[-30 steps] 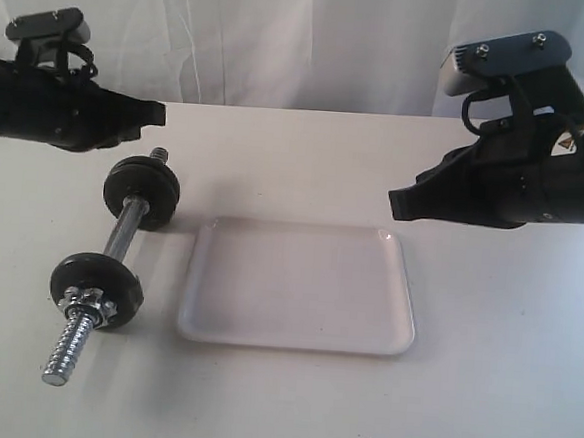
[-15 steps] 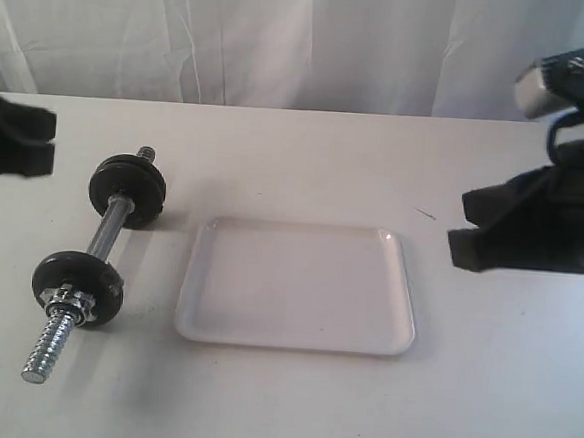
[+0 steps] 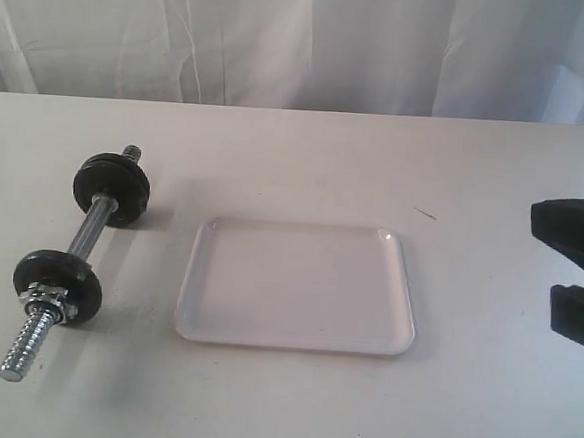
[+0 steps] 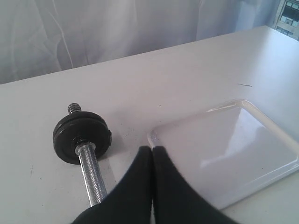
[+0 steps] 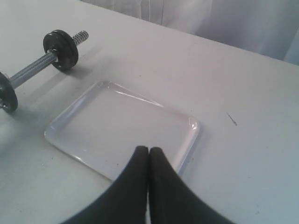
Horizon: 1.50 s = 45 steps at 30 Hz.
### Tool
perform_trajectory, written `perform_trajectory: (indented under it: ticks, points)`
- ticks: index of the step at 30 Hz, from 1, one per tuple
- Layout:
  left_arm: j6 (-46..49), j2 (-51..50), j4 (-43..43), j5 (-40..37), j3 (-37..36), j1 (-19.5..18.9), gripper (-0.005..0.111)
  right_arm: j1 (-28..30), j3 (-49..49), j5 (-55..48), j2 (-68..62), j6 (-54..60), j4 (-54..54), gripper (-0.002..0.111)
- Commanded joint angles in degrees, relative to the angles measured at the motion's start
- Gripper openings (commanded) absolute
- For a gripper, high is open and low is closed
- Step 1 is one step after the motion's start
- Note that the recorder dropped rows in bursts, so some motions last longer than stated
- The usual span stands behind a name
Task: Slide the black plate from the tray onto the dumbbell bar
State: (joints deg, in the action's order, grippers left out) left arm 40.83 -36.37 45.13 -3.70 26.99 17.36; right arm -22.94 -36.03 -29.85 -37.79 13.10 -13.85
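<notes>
The shallow, smooth white tray (image 3: pixel 297 285) with rounded corners is lying on the matte table (image 3: pixel 317 151). Just beside its left rim the shiny chrome dumbbell bar (image 3: pixel 88 237) is resting, carrying coarse threaded ends and three round black discs (image 3: pixel 112 188); which disc is the black plate I cannot tell. Beyond the bar the left gripper (image 4: pixel 152 150) is pressing its tapered fingers together, while the right gripper (image 5: pixel 148 150) is hovering well off the tray's opposite side, closed.
</notes>
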Motion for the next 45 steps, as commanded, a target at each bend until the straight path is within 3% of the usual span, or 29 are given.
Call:
perform_trajectory:
  ticks: [1,9,19,25,45]
  points:
    - [0.14,0.41,0.33,-0.32,-0.34,0.0,0.0,0.25,1.54,1.83,2.62,0.52,1.35,0.0]
    - [0.14,0.41,0.33,-0.92,-0.34,0.0,0.0,2.9,17.71,18.04,14.17,-3.06,2.13,0.0]
    - [0.14,0.41,0.33,-0.92,-0.34,0.0,0.0,15.72,29.51,16.01,26.86,-9.27,3.54,0.0]
    - [0.14,0.41,0.33,-0.92,-0.34,0.0,0.0,19.63,32.85,13.21,29.9,-9.27,4.83,0.0]
    - [0.14,0.41,0.33,-0.92,-0.34,0.0,0.0,20.21,36.03,12.91,33.68,-9.57,8.1,0.0]
